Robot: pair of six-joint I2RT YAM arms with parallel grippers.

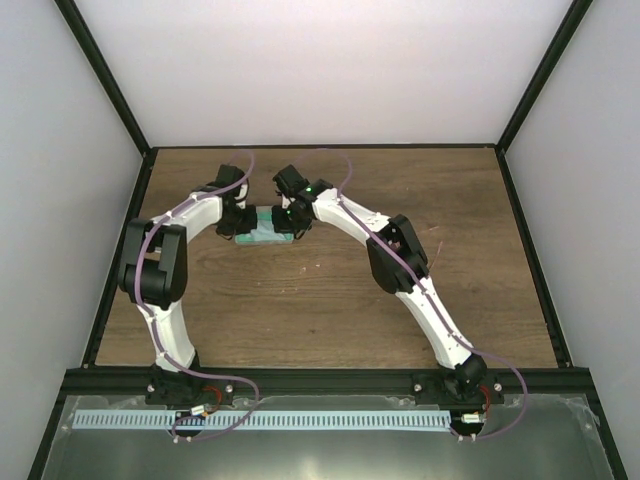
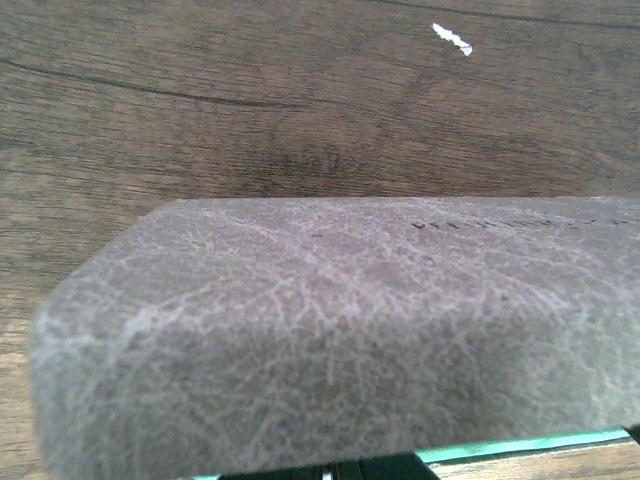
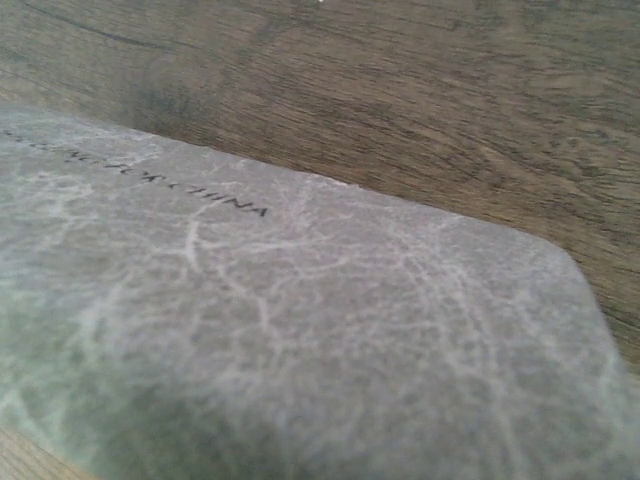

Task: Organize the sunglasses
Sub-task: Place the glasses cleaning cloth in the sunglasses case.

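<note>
The grey rectangular case [image 1: 260,236] lies on the wooden table at the back, left of centre, a green edge showing. Its grey cracked lid fills the left wrist view [image 2: 340,330] and the right wrist view [image 3: 300,340]. My left gripper [image 1: 233,217] is at the case's left end and my right gripper [image 1: 293,217] is at its right end, both right against it. The lid hides the fingers in both wrist views, so I cannot tell how the jaws stand. A thin green strip [image 2: 520,447] shows under the lid. The sunglasses are hidden or out of view.
A small white scrap [image 2: 452,40] lies on the wood beyond the case. Black frame rails [image 1: 113,255] and white walls enclose the table on the left, right and back. A metal rail [image 1: 320,420] runs along the near edge by the arm bases.
</note>
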